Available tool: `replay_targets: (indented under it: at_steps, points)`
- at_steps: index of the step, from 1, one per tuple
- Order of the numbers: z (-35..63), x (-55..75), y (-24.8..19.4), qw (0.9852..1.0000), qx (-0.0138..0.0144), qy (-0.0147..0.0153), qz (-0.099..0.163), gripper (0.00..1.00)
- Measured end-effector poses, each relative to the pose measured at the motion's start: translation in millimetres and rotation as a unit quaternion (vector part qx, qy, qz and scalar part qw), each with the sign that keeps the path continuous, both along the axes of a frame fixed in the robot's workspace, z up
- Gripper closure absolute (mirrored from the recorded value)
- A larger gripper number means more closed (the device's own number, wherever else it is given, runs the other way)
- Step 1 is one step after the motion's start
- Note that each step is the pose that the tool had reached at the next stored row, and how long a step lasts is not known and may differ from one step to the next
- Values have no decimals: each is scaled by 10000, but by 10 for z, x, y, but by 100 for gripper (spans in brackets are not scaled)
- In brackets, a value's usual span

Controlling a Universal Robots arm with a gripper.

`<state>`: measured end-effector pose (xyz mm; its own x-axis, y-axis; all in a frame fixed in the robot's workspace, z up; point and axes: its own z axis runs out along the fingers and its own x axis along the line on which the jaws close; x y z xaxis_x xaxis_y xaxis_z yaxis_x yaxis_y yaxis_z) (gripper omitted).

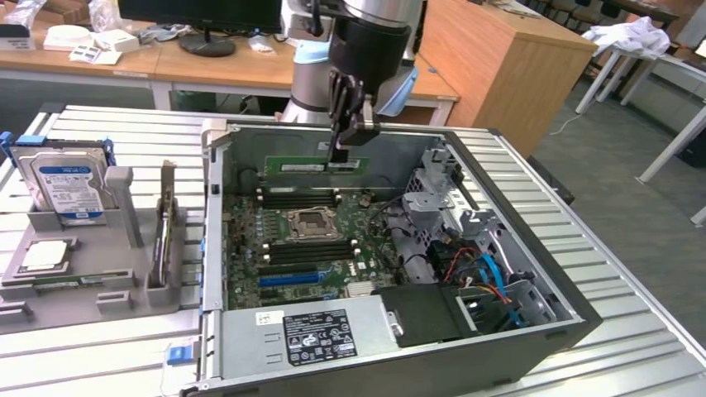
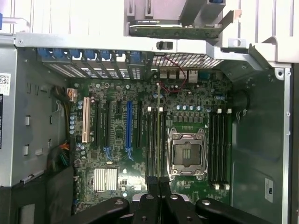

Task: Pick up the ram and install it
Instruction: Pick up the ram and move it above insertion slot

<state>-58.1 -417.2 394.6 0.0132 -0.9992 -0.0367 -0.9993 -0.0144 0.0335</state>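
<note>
Where the open case (image 1: 441, 364) sits on the desk (image 1: 617, 273) low in the exterior frame, its power supply (image 1: 314, 335) lies nearest. Behind it is the motherboard (image 1: 331, 256), with the socket (image 1: 312, 222) near frame centre. A hard drive (image 1: 64, 184) stands upright at frame left. Farther back, at upper centre, the gripper (image 1: 340, 155) is clamped on the ram (image 1: 303, 167), holding it level and on edge above the near slots. In the wrist view, the ram (image 2: 158, 130) runs edge-on out from the gripper (image 2: 158, 183), beside the socket (image 2: 187, 154).
</note>
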Motion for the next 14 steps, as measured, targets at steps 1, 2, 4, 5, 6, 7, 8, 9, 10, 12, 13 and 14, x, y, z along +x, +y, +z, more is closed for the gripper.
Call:
replay_targets:
  at_steps: [1, 2, 4, 5, 6, 7, 8, 9, 10, 12, 13, 14]
  points:
    - [-17, 0, 0, 10000, 0, 0, 0, 88]
    - [-34, 0, 0, 10000, -1, 0, 0, 88]
    - [-70, 0, 0, 10000, -1, 0, 0, 88]
    - [-88, 0, 0, 10000, 0, 0, 0, 88]
    - [-107, 0, 0, 10000, 0, 0, 0, 88]
    - [-122, 0, 0, 10000, 0, 0, 0, 88]
    - [-136, 0, 0, 10000, 0, 0, 0, 88]
    - [-149, 0, 0, 10000, 0, 0, 0, 88]
    - [-158, 0, 0, 10000, -1, 0, 0, 88]
    - [-159, 0, 0, 10000, -1, 0, 0, 88]
    - [-159, 0, 0, 10000, -2, 1, 0, 88]
    - [-159, 0, 0, 10000, -1, 0, -1, 88]
